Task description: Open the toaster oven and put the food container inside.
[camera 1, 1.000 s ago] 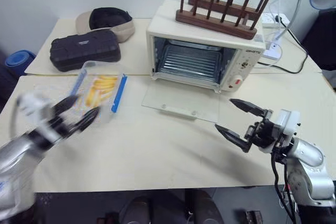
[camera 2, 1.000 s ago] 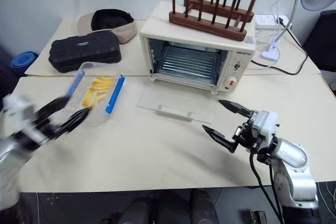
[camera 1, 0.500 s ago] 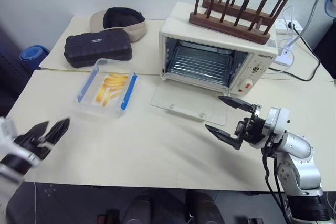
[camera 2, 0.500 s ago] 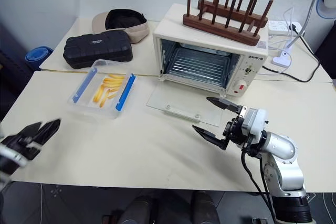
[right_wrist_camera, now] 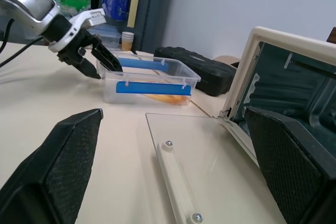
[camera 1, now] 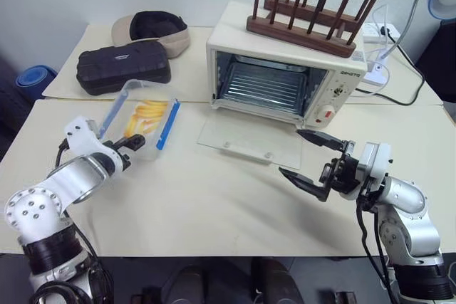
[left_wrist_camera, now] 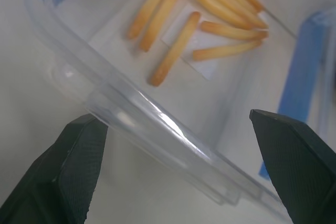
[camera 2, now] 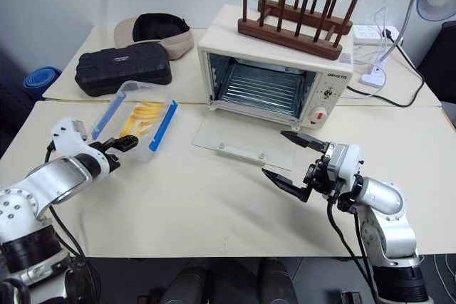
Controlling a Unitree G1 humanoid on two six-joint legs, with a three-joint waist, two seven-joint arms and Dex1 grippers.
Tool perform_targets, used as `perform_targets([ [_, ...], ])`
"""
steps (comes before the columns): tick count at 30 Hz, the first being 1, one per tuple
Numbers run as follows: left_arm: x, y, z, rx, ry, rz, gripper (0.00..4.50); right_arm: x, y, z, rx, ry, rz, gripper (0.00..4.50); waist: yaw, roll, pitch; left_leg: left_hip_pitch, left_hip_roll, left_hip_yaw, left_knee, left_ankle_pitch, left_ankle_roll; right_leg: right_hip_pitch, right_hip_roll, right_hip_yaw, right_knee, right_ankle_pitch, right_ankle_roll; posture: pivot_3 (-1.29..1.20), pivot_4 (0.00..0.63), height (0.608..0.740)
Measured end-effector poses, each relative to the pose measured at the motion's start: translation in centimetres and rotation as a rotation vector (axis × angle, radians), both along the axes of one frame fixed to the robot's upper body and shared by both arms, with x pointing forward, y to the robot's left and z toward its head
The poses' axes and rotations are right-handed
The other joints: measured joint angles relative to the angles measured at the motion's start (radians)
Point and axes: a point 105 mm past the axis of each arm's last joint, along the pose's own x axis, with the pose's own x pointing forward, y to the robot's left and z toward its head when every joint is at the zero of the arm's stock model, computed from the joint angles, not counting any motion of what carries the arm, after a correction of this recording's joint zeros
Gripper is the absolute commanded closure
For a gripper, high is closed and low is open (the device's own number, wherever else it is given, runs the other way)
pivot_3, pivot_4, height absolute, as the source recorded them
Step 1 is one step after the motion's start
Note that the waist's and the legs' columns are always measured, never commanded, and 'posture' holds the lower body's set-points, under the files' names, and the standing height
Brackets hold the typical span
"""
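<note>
The toaster oven point(camera 1: 285, 76) sits at the table's point(camera 1: 214, 204) far side, glass door dropped flat. The food container point(camera 1: 142, 122) lies to its left, the left gripper point(camera 1: 130, 146) spread at its near end; the right gripper point(camera 1: 308, 158) hangs open before the door.

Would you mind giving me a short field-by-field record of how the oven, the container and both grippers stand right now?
toaster oven: on the table, glass door dropped open and lying flat, rack bare
food container: on the table to the oven's left, lid off, yellow-orange strips inside
left gripper: open, at the container's near end, fingers either side of its corner, not closed on it
right gripper: open, holding nothing, in front of the open door
task stage: door open; container not yet lifted
</note>
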Motion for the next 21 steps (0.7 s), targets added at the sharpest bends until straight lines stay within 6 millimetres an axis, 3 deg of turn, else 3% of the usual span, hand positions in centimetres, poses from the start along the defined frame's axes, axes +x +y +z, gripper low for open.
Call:
perform_targets([
  [3, 0.3, 0.3, -0.4, 0.002, 0.048, 0.028, 0.56, -0.2, -0.1, -0.5, 0.01, 0.012, -0.009, 0.0, -0.003, 0.0, 0.0, 0.0, 0.0, 0.001, 0.0, 0.0, 0.0, 0.0, 0.0, 0.001, 0.0, 0.0, 0.0, 0.0, 0.15, 0.74],
  [8, 0.3, 2.4, -0.5, 0.034, 0.095, 0.084, 2.06, -0.6, -0.6, -1.6, 0.014, 0.012, -0.029, 0.0, -0.002, 0.0, 0.0, 0.001, 0.0, 0.002, 0.0, 0.0, -0.001, 0.0, 0.001, 0.001, -0.001, 0.0, 0.0, 0.0, 0.15, 0.74],
  [10, 0.7, 3.2, 0.0, 0.044, 0.092, 0.101, 2.77, -0.8, -0.8, -2.0, 0.017, 0.008, -0.034, 0.0, -0.002, 0.0, 0.0, 0.001, 0.0, 0.002, 0.0, 0.0, -0.001, 0.0, 0.001, 0.001, -0.002, 0.0, 0.0, 0.0, 0.15, 0.74],
  [16, 1.6, 5.2, 1.6, 0.089, 0.065, 0.149, 4.34, -0.8, -1.7, -3.3, 0.012, 0.013, -0.055, 0.0, -0.002, 0.0, 0.0, 0.001, 0.0, 0.003, -0.001, 0.0, -0.001, 0.0, 0.001, 0.001, -0.001, 0.0, 0.0, 0.0, 0.15, 0.74],
  [21, 2.3, 5.7, 3.1, 0.174, 0.056, 0.059, 4.47, -0.8, -2.1, -3.7, 0.011, 0.012, -0.067, 0.0, -0.003, -0.001, 0.001, 0.0, 0.0, 0.005, -0.001, 0.0, -0.001, -0.001, 0.002, 0.001, -0.001, 0.0, 0.0, 0.0, 0.15, 0.74],
])
